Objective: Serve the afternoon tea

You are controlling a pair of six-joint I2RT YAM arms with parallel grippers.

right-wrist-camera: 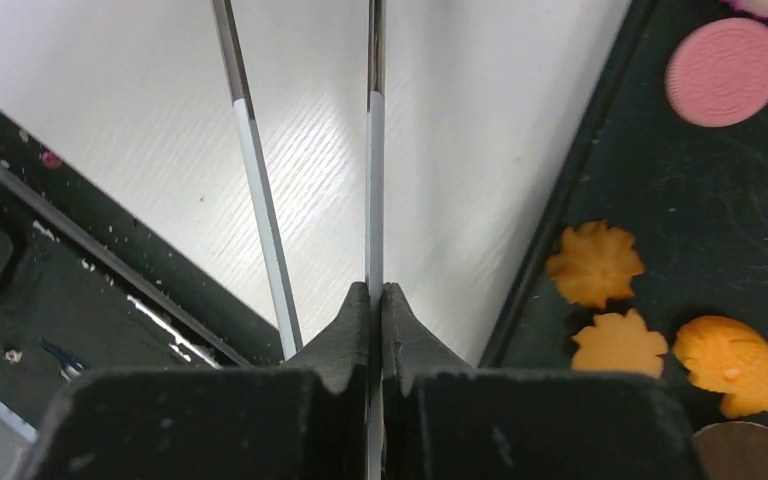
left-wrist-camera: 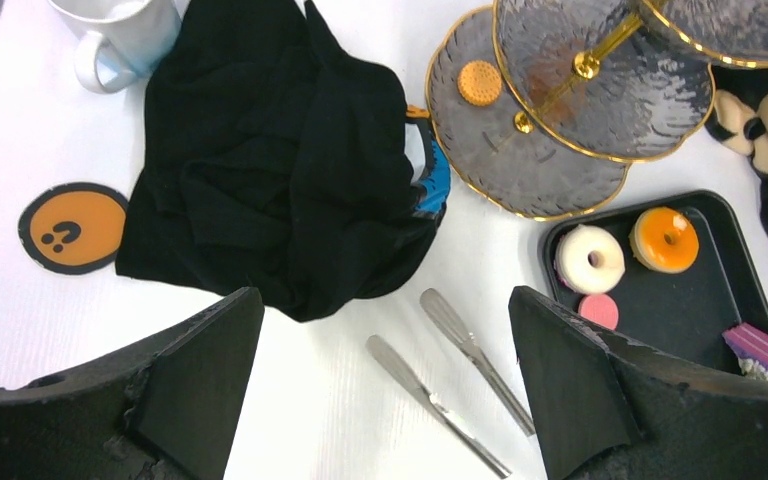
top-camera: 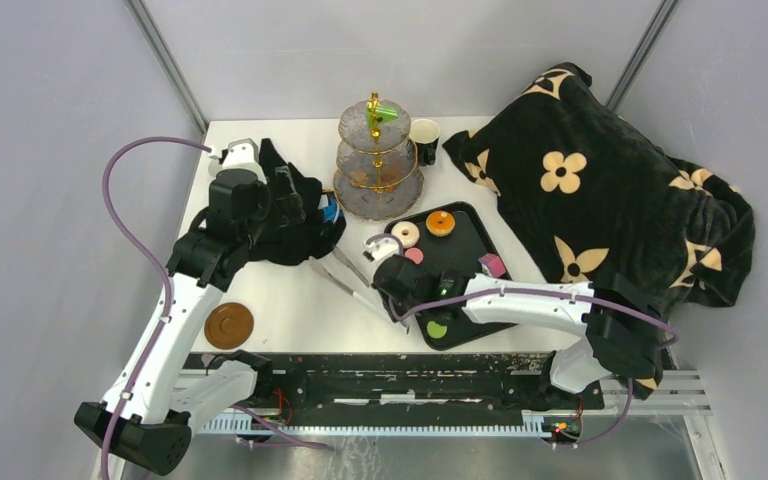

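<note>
Clamping one blade of the tongs (right-wrist-camera: 374, 180), the right gripper (right-wrist-camera: 375, 300) was clenched tight; the other blade ran free beside it, over the table (right-wrist-camera: 440, 120) at the tray (right-wrist-camera: 660, 180) edge. On the tray sat the orange cookies (right-wrist-camera: 594, 263), pink disc (right-wrist-camera: 725, 70), white donut (left-wrist-camera: 589, 259), orange donut (left-wrist-camera: 665, 239) and purple cube (left-wrist-camera: 765, 352). The left gripper (left-wrist-camera: 385, 300) hung spread wide, holding nothing.

Grey walls (top-camera: 40, 120), metal corner posts (top-camera: 165, 62), white table (top-camera: 290, 315), even light
</note>
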